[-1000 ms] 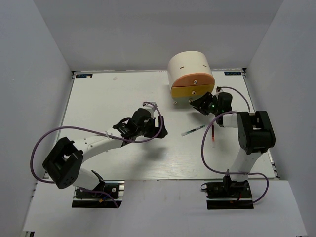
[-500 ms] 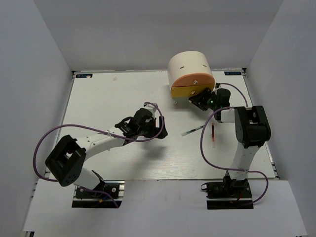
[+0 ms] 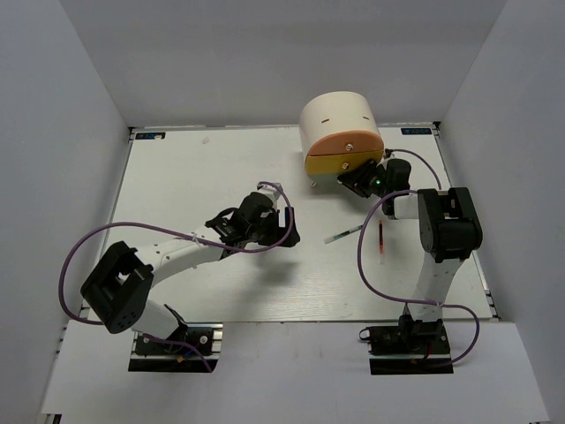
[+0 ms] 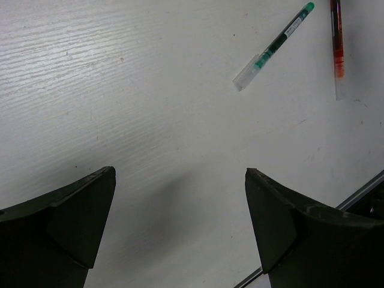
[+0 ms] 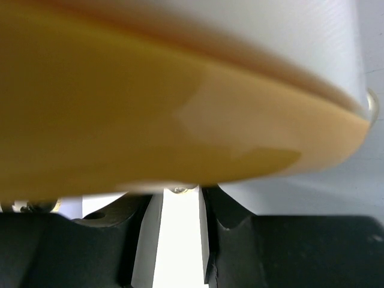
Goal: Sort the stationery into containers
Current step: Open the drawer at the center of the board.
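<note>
The cream half-cylinder desk unit (image 3: 340, 115) stands at the back right, with its orange front over a yellow drawer (image 3: 328, 164). My right gripper (image 3: 354, 182) is at the knob of the drawer below that. In the right wrist view the yellow front (image 5: 150, 108) fills the top, and the small knob (image 5: 183, 189) sits between my narrowly spaced jaws (image 5: 182, 195). My left gripper (image 3: 289, 230) is open and empty over bare table (image 4: 180, 171). The thin green pen (image 3: 346, 233) (image 4: 273, 47) and the thin red pen (image 3: 380, 237) (image 4: 337, 42) lie to its right. The highlighters, erasers and green block are out of view.
The white table (image 3: 203, 177) is walled on three sides by grey panels. The right arm's purple cable (image 3: 364, 265) loops over the table beside the red pen. The table's metal edge (image 4: 360, 195) shows at the lower right of the left wrist view.
My right gripper has moved slightly in, to the knob below the yellow drawer front. My left gripper has not moved. The pens have not moved.
</note>
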{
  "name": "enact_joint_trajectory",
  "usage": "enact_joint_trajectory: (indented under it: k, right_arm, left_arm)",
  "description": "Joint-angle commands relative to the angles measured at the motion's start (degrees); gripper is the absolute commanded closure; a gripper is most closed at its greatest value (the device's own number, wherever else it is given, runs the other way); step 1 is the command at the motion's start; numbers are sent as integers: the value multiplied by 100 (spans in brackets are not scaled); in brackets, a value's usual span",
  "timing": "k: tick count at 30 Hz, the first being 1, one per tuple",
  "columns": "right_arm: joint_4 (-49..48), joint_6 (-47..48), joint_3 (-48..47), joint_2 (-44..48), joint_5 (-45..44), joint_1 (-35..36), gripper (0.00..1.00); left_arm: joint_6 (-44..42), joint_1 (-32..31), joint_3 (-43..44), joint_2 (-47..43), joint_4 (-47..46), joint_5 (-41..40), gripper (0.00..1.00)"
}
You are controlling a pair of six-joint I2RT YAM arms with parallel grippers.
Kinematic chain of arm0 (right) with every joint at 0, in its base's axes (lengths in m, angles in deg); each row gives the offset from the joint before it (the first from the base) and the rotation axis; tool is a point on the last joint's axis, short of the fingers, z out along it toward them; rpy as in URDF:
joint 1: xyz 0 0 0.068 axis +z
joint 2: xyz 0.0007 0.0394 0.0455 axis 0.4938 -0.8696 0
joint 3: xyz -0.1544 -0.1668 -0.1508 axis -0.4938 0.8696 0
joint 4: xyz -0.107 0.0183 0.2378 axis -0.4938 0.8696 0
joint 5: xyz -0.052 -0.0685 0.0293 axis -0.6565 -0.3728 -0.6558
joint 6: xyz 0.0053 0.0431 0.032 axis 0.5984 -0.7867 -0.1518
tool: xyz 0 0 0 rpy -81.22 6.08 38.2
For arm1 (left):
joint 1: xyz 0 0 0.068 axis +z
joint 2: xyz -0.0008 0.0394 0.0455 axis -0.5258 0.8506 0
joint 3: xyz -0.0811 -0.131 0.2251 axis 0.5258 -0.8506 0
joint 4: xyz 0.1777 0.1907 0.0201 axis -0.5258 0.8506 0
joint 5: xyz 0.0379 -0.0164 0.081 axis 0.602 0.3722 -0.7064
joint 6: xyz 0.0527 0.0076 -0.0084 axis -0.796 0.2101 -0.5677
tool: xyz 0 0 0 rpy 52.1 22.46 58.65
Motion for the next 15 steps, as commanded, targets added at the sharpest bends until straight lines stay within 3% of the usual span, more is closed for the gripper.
enact_joint_trajectory:
  k: [1,15]
  right_arm:
    - [-281,-25,-107,-50,78,-7,73]
    - [-396,-60,974,750,404,-42,73]
  left_arm:
    - [5,-31,220,6,3,8,2]
    - [-47,-31,273,58,-154,113,2]
